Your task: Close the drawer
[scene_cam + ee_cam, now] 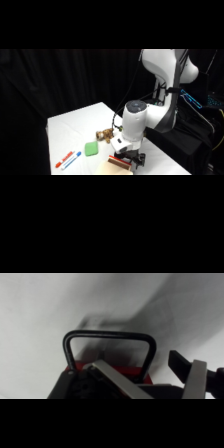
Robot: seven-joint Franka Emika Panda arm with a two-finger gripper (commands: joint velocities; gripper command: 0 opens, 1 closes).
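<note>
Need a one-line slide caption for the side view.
White Franka arm lowers its tool onto the tan drawer at the table's near edge, beside a green block and two markers.

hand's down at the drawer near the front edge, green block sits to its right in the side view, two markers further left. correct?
Not quite. In the side view the green block sits to the left of the drawer, not its right. The rest holds: the hand is down at the drawer near the table's front edge, and the two markers lie further left.

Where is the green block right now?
In the side view, the green block lies on the table, between the markers and the gripper.
</note>
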